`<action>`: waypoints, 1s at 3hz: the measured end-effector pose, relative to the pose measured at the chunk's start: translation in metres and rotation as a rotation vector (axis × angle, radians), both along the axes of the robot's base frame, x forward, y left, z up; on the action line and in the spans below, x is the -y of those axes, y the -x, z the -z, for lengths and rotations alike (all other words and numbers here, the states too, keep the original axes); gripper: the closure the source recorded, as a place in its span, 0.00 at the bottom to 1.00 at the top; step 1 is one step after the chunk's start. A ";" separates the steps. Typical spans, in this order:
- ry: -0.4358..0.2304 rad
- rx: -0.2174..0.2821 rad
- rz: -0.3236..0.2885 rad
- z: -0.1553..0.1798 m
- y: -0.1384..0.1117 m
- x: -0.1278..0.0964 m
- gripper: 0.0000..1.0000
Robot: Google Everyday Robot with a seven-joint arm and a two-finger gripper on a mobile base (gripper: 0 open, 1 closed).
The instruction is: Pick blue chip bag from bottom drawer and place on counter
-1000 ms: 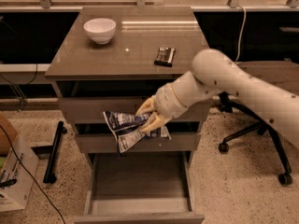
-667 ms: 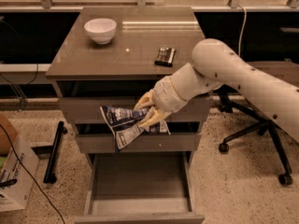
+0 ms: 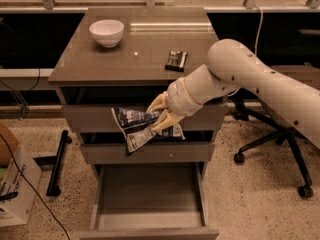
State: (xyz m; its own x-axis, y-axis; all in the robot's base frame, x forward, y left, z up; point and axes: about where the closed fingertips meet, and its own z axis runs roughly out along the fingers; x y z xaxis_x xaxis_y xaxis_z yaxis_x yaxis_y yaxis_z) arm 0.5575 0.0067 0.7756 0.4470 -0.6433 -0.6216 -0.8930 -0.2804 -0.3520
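Half the job looks done to us: the pincer (image 3: 159,115) is clamped on the bag (image 3: 135,126), which hangs in front of the upper drawer fronts, above the open bottom drawer (image 3: 150,219) and below the worktop (image 3: 145,54) edge. We judge the carry upward to be in hand. Next we must raise the bag clear of that front edge, reach in over bare surface between bowl (image 3: 106,32) and dark object (image 3: 176,60), then release.
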 end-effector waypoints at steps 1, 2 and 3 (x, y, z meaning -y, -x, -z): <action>-0.003 0.055 0.062 -0.014 -0.030 0.005 1.00; -0.013 0.125 0.124 -0.031 -0.065 0.011 1.00; -0.041 0.192 0.168 -0.050 -0.093 0.011 1.00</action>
State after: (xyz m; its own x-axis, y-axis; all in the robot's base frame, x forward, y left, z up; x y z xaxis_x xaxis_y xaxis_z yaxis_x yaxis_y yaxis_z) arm 0.6501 -0.0038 0.8257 0.4480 -0.6943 -0.5632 -0.8418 -0.1155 -0.5273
